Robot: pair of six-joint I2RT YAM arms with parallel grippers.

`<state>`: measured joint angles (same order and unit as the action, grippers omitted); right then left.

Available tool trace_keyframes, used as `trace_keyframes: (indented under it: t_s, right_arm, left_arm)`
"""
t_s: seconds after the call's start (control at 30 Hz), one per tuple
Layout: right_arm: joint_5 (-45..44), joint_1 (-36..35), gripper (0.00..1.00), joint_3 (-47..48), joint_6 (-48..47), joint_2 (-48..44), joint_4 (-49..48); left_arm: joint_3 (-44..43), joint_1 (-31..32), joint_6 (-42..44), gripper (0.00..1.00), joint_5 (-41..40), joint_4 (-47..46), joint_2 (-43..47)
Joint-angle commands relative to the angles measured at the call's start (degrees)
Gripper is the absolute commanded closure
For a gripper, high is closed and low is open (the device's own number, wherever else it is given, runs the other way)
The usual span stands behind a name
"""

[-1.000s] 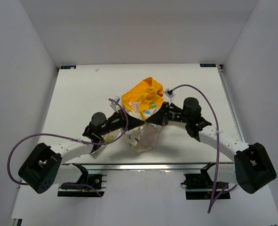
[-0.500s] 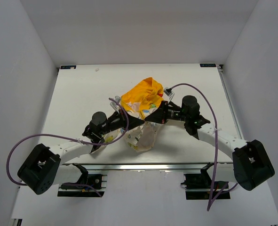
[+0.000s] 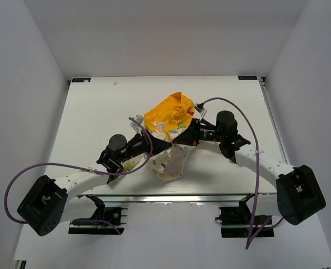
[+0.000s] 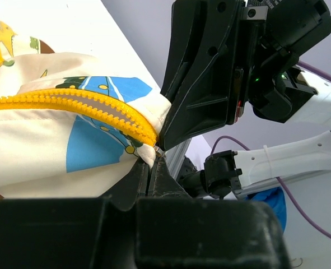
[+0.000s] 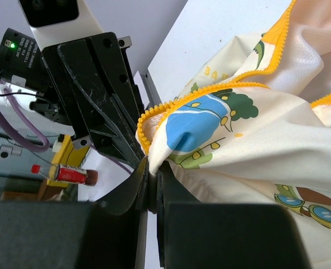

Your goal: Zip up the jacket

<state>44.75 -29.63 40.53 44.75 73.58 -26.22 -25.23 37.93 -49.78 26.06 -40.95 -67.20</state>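
Top external: left claw (image 3: 166, 145), right claw (image 3: 179, 142) stay clenched on jacket (image 3: 171, 115); both barely moved.

Robotics lab test cell, not a home. White table (image 3: 98, 112) boxed in by plain white panels (image 3: 31, 84), with small dark tags (image 3: 81, 80) at its far corners. Left arm (image 3: 81, 178) and right arm (image 3: 266, 164) bolted to a metal rail (image 3: 171, 198) along the near edge; purple cables (image 3: 53, 163) loop loose. Right wrist view shows blurred bench clutter (image 5: 64, 172) past the table edge. The jacket (image 3: 173, 112) is the only household item.
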Motion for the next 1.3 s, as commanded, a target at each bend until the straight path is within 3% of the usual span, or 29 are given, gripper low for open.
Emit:
trace_keyframes:
  t_s: [0.0,0.17,0.27,0.43,0.57,0.73,0.87,0.9,0.97,1.07,1.27]
  right_arm:
    - [-2.9,1.5,0.97,4.3,0.5,0.6,-8.9]
    - [-1.7,1.5,0.61,1.7,-2.1,-0.5,-4.3]
    - [-3.6,1.4,0.49,1.5,-5.0,-2.4,1.2]
    - [-7.7,1.5,0.41,1.4,-13.5,-6.3,13.7]
    - [-13.2,1.4,0.11,0.8,-20.6,-10.9,24.5]
    - [-21.5,-0.3,0.11,2.6,-32.8,-17.5,38.3]
    - [-35.8,-7.1,0.11,2.6,-41.0,-20.9,36.2]
    - [-38.9,-12.2,0.11,2.2,-42.9,-21.6,34.1]
    - [-48.5,-19.8,0.11,1.7,-49.1,-21.1,29.6]
    - [-57.9,-25.3,0.11,1.8,-54.6,-19.0,23.0]
    - [-64.0,-27.5,0.11,1.8,-62.1,-15.5,11.5]
  left_arm:
    - [0.5,3.5,-1.9,1.0,6.4,6.3,1.5]
    - [-2.0,3.6,-5.1,1.0,0.0,7.8,0.7]
    - [-3.9,3.4,-5.5,1.0,-1.9,10.8,0.3]
    - [-6.0,3.2,-7.1,1.0,-5.9,17.3,1.5]
    - [-13.5,3.1,-7.1,1.0,-13.9,31.9,3.5]
    - [-27.6,3.2,-3.4,1.0,-28.9,58.5,2.1]
    - [-41.6,3.1,-2.6,1.0,-35.9,75.5,-3.9]
    - [-45.4,3.1,-2.6,1.0,-36.1,79.3,-5.0]
    - [-47.3,3.0,-2.4,1.0,-35.2,80.8,-7.3]
    - [-48.9,3.1,-2.6,1.0,-35.0,82.5,-8.0]
    - [-49.4,3.0,-3.8,1.0,-33.5,82.4,-7.9]
